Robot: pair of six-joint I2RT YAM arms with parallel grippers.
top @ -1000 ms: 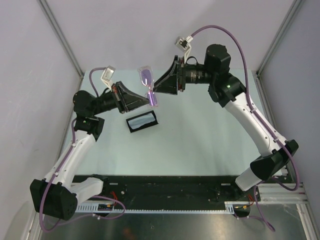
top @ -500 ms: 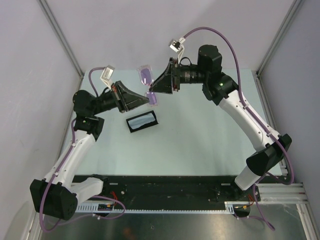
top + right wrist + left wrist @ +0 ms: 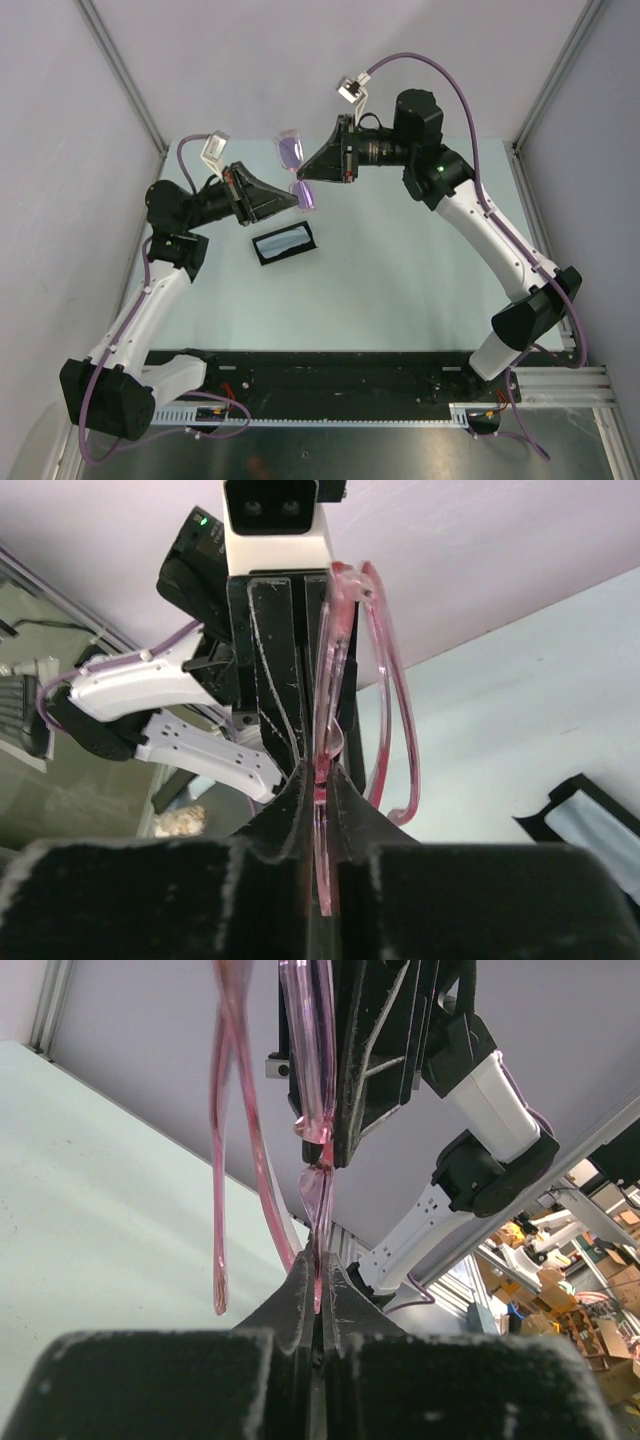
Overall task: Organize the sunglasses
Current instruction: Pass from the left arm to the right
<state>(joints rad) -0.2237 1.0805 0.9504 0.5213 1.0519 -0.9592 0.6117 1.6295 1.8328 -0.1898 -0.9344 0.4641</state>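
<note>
The sunglasses (image 3: 297, 170), pink frame with purple lenses, hang in the air between both grippers above the far middle of the table. My left gripper (image 3: 297, 197) is shut on the lower lens edge; the left wrist view shows the pink frame (image 3: 318, 1250) pinched between its jaws. My right gripper (image 3: 304, 178) is shut on the frame near the bridge; the right wrist view shows the frame (image 3: 322, 790) between its jaws, and the folded pink arms (image 3: 395, 730) hang to the right. The black oblong case (image 3: 284, 244) lies open on the table below, with the light blue cloth (image 3: 284, 241) inside.
The pale green table (image 3: 400, 270) is walled by grey panels left, right and behind. The open case also shows at the right edge of the right wrist view (image 3: 590, 820). A black rail (image 3: 330, 380) runs along the near edge.
My right arm has swung left and its gripper has closed in on the sunglasses, which shifted slightly left. My left arm has hardly moved.
</note>
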